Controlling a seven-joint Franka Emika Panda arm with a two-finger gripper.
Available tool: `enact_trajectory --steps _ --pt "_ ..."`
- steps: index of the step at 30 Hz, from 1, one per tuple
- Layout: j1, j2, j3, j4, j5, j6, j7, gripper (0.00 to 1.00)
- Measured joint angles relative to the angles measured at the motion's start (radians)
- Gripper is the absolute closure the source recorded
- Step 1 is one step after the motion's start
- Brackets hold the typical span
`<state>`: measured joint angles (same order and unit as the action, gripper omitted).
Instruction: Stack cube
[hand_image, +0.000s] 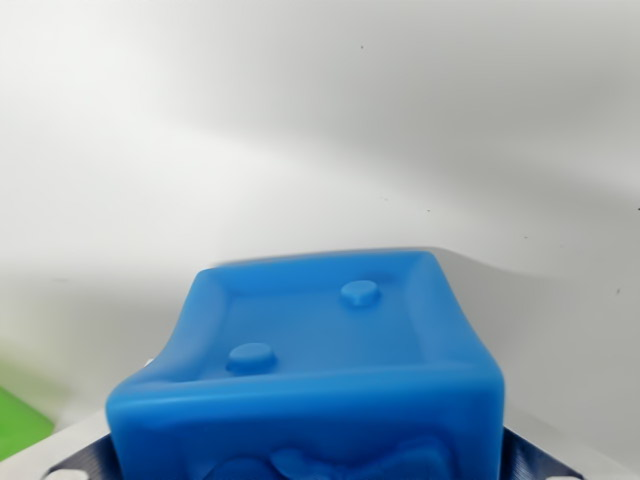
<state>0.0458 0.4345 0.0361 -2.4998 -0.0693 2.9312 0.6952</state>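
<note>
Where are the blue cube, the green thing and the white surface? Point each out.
blue cube (320, 340): wrist view, on its recessed top face between the two round studs.
green thing (18, 420): wrist view, lower left edge, on its visible flat patch.
white surface (320, 130): wrist view, bare area above the cube.

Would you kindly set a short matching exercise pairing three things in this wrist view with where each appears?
Things:
1. blue cube
2. green patch
3. white surface

Places:
a. fills the upper part of the view
b. lower centre, close to the camera
c. lower left edge

Pairs: 1-b, 2-c, 3-a
</note>
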Motion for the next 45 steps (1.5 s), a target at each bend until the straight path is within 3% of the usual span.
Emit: enact_trajectory --steps 18,36,45 --pt "-0.011 -0.103 0.013 -0.024 0.006 -0.075 -0.005 1.00" --pt "-0.017 -0.259 0.025 -0.046 0.038 -0.204 -0.026 1.00" --pt "0.012 -0.287 0.026 -0.067 0.043 -0.217 0.079 1.00"
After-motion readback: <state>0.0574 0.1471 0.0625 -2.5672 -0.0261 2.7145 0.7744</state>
